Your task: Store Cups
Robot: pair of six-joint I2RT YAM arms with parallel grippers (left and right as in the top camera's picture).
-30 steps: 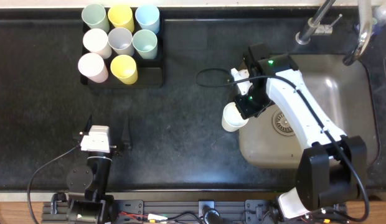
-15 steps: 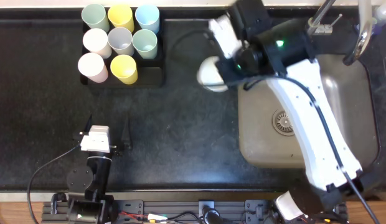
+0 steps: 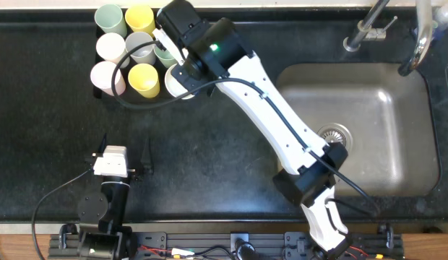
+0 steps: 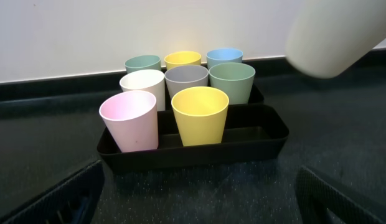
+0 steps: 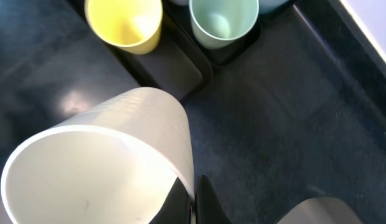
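White cup (image 3: 178, 82) pinched in the right fingers (image 5: 204, 198) — arm (image 3: 274, 123) at diagonal reach, near the yellow cup (image 3: 143, 79) in the tray (image 4: 193, 152)

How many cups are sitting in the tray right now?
8 in the tray: back row pale green cup, back yellow cup, blue cup; middle row white cup, grey cup, sage cup; front row pink cup, front yellow cup. The right gripper holds a ninth cup.
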